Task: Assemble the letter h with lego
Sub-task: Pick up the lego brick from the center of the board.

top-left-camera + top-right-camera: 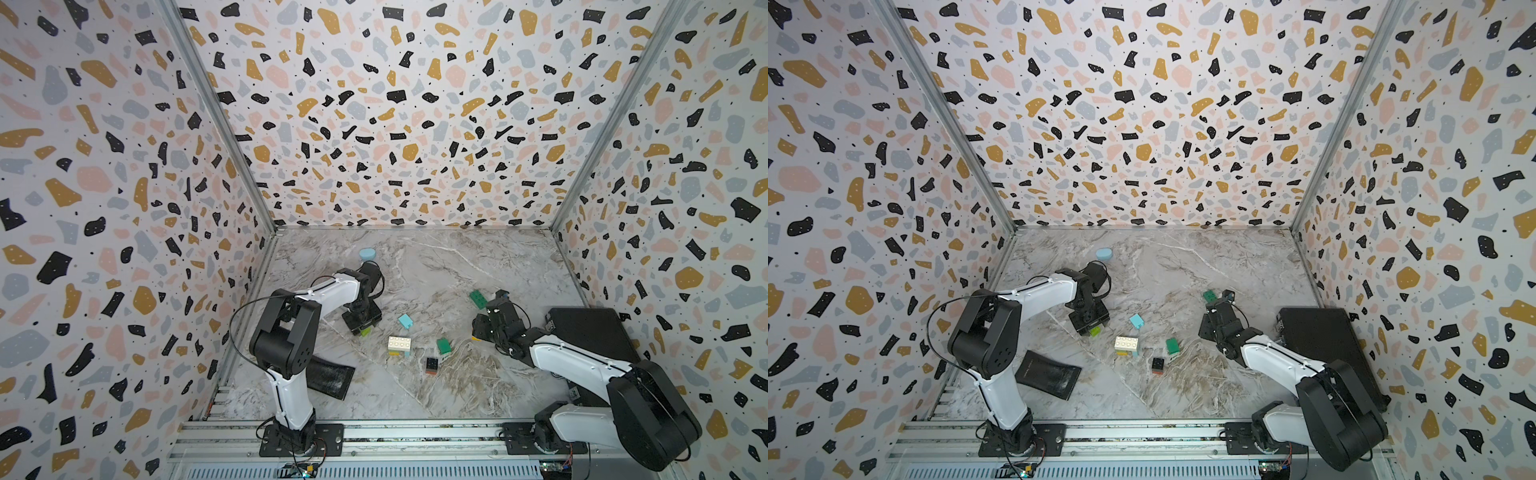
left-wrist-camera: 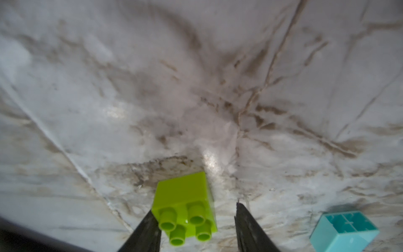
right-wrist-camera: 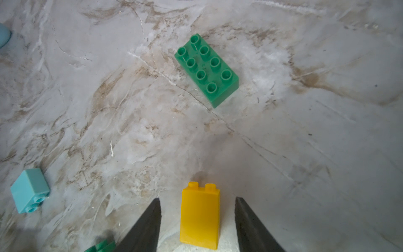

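A lime lego brick [image 2: 185,205] lies on its side on the marble table, studs toward the camera. My left gripper [image 2: 194,208] straddles it: one finger [image 2: 146,231] touches its side, the other stands a gap away, so the jaws are open. In both top views this gripper [image 1: 362,324] is low over the lime brick [image 1: 365,331]. My right gripper [image 3: 197,199] is open around a yellow lego brick [image 3: 199,218] lying on its side, with a gap on each side. A dark green eight-stud brick [image 3: 206,69] lies beyond it.
A light blue brick [image 1: 405,321], a white brick stack [image 1: 400,344], a green brick [image 1: 443,345] and a black brick [image 1: 432,365] lie mid-table. A pale-blue oval lump [image 1: 367,253] sits far back. A black pad [image 1: 330,376] lies front left, a black box [image 1: 590,332] at the right.
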